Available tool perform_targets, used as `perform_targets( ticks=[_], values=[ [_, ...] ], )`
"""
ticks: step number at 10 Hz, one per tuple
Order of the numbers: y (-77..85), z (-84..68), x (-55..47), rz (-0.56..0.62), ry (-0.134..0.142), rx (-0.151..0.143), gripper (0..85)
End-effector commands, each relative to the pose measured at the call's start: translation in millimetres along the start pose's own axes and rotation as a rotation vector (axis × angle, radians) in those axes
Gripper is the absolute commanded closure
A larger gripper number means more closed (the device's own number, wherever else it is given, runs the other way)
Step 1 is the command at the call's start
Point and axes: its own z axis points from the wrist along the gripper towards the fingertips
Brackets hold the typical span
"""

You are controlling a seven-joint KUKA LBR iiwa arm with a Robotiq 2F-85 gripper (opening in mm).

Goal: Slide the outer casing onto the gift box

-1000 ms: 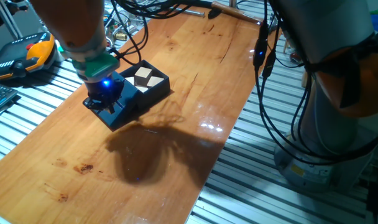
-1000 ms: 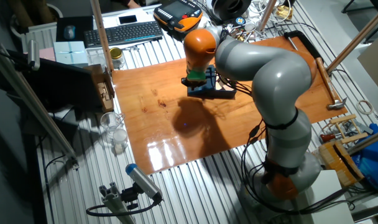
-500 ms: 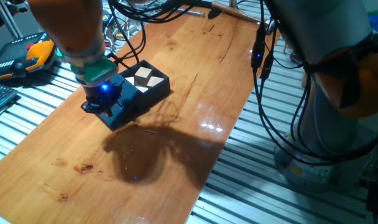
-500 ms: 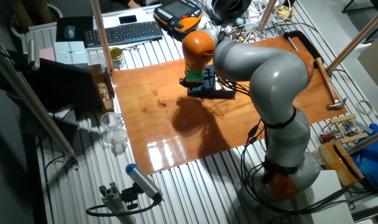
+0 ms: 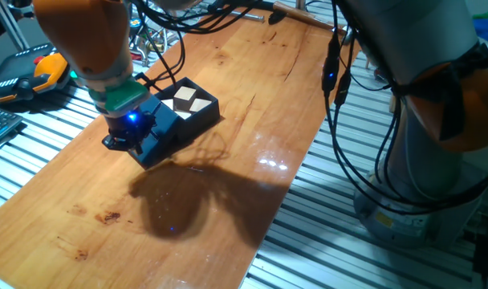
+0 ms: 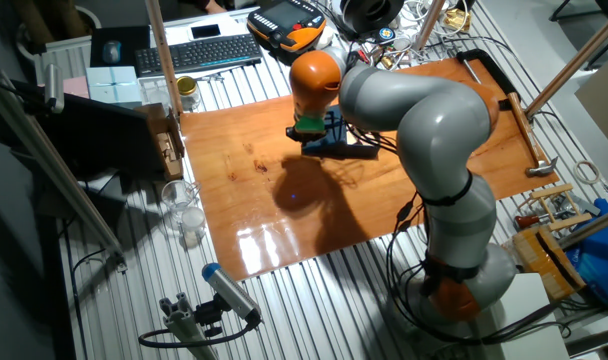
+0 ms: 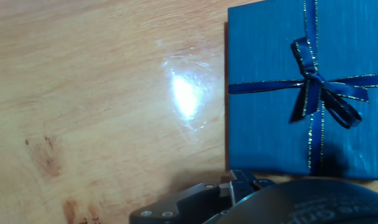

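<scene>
The outer casing [image 5: 162,128] is a navy sleeve on the wooden table [image 5: 228,185]. It covers the near part of the gift box [image 5: 189,103], whose tan and white squares show at the far end. My gripper [image 5: 125,136] hangs low over the casing's left end, with a blue light on its body; its fingers are visible. In the hand view the casing [image 7: 270,124] with its ribbon bow [image 7: 314,84] fills the right side, bare wood the left. In the other fixed view the gripper [image 6: 306,138] stands at the box's [image 6: 342,148] left end.
An orange teach pendant [image 5: 43,68] and cables [image 5: 160,32] lie left of and behind the box. A keyboard [image 6: 199,52] and glass jars [image 6: 182,215] stand beyond the table's edges. A hammer [image 6: 524,130] lies on the far side. The arm's base [image 5: 437,144] stands right of the table.
My gripper has shifted a little to the left, toward the casing's outer end. The casing and gift box have not visibly moved.
</scene>
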Motion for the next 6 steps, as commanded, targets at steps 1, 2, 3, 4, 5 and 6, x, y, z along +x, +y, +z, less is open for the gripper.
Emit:
perform_targets(
  ticks=[1, 2, 3, 4, 5, 6],
  values=[
    [1.5, 1.6, 0.3, -0.002, 0.0, 0.0, 85.0],
    [2.9, 3.4, 0.5, -0.005, -0.001, 0.0, 85.0],
    [5.2, 5.1, 0.5, -0.01, -0.005, 0.005, 85.0],
    [8.2, 6.6, 0.7, -0.009, -0.006, 0.009, 85.0],
    [12.0, 8.0, 0.9, -0.003, -0.008, 0.014, 85.0],
    [13.5, 9.0, 0.6, 0.0, -0.008, 0.015, 85.0]
  ],
)
